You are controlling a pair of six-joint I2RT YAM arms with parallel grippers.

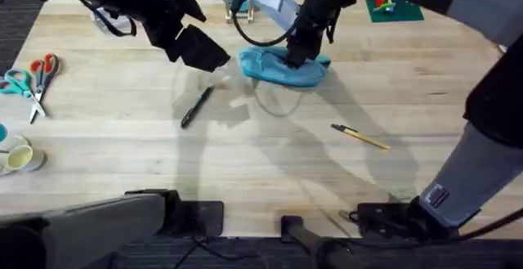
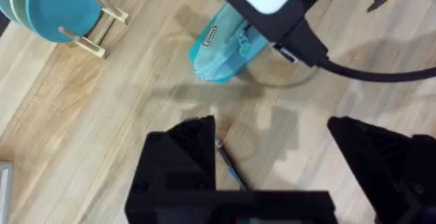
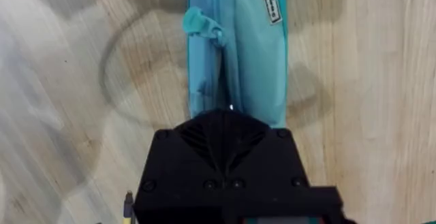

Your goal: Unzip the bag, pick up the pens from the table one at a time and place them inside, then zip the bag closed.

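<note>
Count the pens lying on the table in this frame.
2. The black pen lies left of the bag, below the left end effector; the yellow pen lies toward the right, nearer the bases.

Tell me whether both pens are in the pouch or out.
Out. The black pen and the yellow pen with a black end both lie on the wooden table, apart from the teal fabric pouch.

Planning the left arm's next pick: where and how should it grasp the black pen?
Probably mid-barrel, coming straight down with the fingers set across its width. The black pen lies flat and diagonal on the table, apart from the bag, with the open left gripper above it.
</note>
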